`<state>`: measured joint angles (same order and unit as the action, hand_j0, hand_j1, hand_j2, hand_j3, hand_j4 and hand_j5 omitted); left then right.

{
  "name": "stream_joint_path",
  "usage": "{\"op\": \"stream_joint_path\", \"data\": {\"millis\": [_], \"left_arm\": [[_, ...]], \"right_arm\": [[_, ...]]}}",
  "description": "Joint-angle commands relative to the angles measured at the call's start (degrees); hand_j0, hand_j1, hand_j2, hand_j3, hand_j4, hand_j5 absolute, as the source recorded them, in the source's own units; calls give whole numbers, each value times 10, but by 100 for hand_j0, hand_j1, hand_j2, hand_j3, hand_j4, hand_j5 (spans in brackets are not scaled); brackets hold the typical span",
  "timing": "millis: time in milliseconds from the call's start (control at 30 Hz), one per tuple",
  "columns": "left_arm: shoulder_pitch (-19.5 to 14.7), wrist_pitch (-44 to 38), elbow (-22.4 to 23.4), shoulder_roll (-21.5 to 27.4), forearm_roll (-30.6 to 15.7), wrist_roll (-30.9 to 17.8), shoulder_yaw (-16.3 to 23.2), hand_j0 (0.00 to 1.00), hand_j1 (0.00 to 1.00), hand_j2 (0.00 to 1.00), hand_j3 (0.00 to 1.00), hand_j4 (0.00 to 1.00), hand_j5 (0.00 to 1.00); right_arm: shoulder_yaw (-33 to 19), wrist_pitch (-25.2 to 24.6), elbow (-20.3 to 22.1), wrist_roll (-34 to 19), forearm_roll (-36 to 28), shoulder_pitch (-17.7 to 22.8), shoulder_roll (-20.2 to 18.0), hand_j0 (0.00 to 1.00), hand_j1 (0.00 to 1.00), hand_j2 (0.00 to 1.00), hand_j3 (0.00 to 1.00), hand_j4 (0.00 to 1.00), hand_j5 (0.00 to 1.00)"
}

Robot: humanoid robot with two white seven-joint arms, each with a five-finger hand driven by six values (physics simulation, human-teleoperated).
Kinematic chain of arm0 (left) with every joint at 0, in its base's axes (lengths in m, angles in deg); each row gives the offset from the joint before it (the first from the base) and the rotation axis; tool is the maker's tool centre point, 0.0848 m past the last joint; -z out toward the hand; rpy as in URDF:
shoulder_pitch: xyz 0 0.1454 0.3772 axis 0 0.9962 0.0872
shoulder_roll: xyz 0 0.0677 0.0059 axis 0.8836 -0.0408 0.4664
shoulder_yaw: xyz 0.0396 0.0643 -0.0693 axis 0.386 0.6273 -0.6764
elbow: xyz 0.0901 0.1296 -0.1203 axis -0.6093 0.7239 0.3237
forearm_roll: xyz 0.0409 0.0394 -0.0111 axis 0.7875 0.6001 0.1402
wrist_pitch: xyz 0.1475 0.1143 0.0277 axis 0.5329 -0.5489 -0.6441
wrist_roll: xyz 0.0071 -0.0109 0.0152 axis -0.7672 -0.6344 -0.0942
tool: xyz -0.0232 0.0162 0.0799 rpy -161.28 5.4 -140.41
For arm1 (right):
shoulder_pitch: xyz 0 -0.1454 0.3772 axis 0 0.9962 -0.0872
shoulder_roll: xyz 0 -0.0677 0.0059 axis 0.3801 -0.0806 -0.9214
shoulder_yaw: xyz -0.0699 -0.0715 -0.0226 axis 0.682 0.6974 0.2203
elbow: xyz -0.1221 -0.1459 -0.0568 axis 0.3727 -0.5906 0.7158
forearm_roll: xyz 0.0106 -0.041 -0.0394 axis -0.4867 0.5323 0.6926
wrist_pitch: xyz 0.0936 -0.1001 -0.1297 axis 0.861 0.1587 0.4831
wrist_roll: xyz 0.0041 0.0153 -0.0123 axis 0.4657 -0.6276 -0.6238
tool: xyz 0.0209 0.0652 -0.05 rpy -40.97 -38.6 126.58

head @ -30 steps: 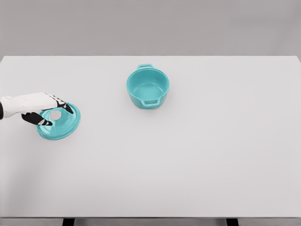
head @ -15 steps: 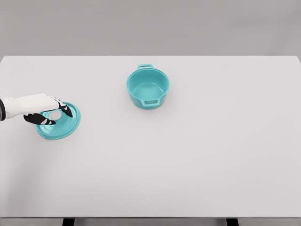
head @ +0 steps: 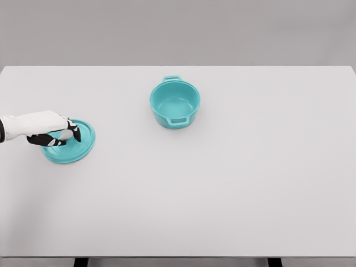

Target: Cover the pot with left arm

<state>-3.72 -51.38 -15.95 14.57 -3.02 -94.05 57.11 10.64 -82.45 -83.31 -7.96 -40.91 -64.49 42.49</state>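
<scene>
A teal lid (head: 78, 149) lies flat on the white table (head: 222, 183) at the left. My left hand (head: 65, 136) reaches in from the left edge and sits over the lid's middle, its fingers curled around the pale knob (head: 66, 134), thumb on the near side. The open teal pot (head: 174, 103) with two handles stands upright near the table's middle back, well to the right of the lid and hand. Nothing is inside the pot. The right arm does not show.
The table's far edge runs just behind the pot, with a grey wall beyond. Two dark table legs (head: 81, 261) show below the front edge.
The left hand's fingers have drawn in around the knob, which earlier showed between spread fingers. The lid has shifted slightly; the pot has not moved.
</scene>
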Motion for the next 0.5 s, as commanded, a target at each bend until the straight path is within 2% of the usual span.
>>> {"op": "stream_joint_path", "data": {"millis": [0,200,467], "left_arm": [[0,-1,-3,2,-5,0,-1,49,49,49,49,49,49],[-4,-1,-6,3,-6,0,-1,49,49,49,49,49,49],[-9,-1,-42,11,-9,0,-12,49,49,49,49,49,49]], "right_arm": [[0,0,0,0,0,0,0,100,100,100,100,100,100],[0,0,0,0,0,0,0,100,100,100,100,100,100],[0,0,0,0,-1,0,0,100,100,100,100,100,100]]}}
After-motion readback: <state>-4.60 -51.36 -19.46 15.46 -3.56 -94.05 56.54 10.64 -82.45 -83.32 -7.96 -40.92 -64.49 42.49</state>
